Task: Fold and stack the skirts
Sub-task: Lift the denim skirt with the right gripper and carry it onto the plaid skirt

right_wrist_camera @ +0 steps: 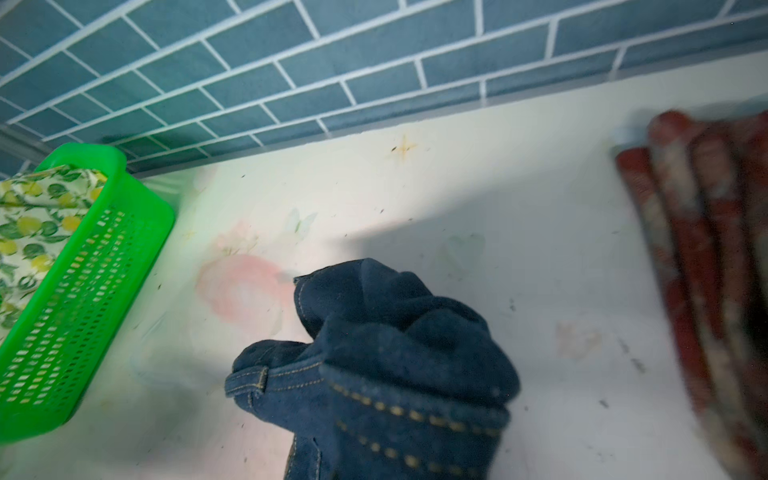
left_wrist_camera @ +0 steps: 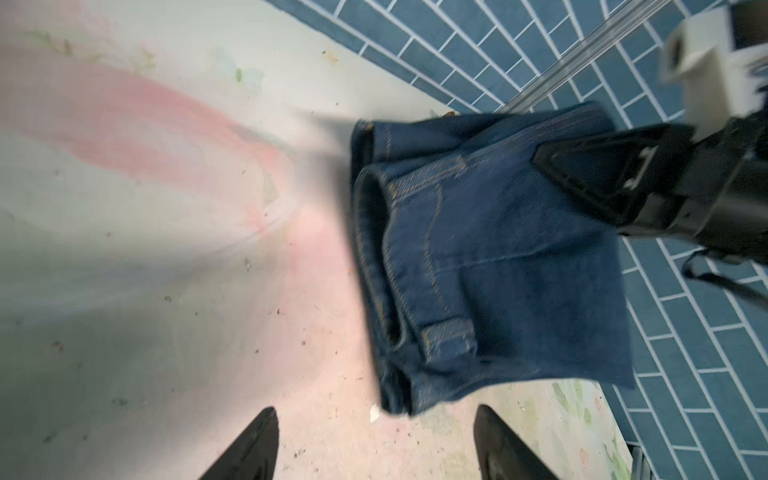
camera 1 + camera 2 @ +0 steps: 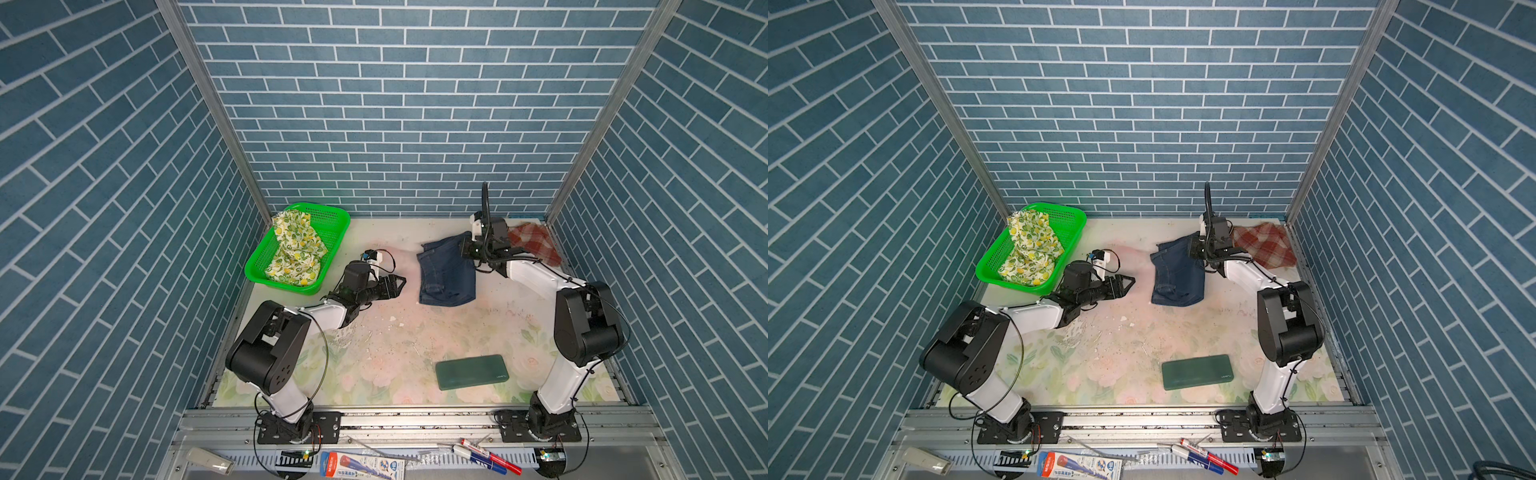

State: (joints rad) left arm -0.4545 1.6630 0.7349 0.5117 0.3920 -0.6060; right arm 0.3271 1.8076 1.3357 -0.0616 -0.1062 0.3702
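Observation:
The dark blue denim skirt (image 3: 444, 278) (image 3: 1177, 278) hangs partly folded over the back middle, lifted by its far right corner. My right gripper (image 3: 465, 246) (image 3: 1194, 245) is shut on that corner; in the right wrist view bunched denim (image 1: 395, 374) hides the fingers. In the left wrist view the right gripper (image 2: 582, 178) is pressed on the denim (image 2: 478, 270). My left gripper (image 3: 401, 282) (image 3: 1129, 282) (image 2: 376, 419) stands open and empty just left of the skirt. The rust-red plaid skirt (image 3: 536, 241) (image 1: 706, 270) lies in the back right corner. The lemon-print skirt (image 3: 295, 249) (image 3: 1030, 249) sits crumpled in the basket.
A green mesh basket (image 3: 286, 286) (image 1: 104, 249) stands at the back left against the wall. A flat dark green slab (image 3: 471, 371) (image 3: 1197, 371) lies near the front, right of centre. Pens and packets lie on the metal rail in front of the arm bases.

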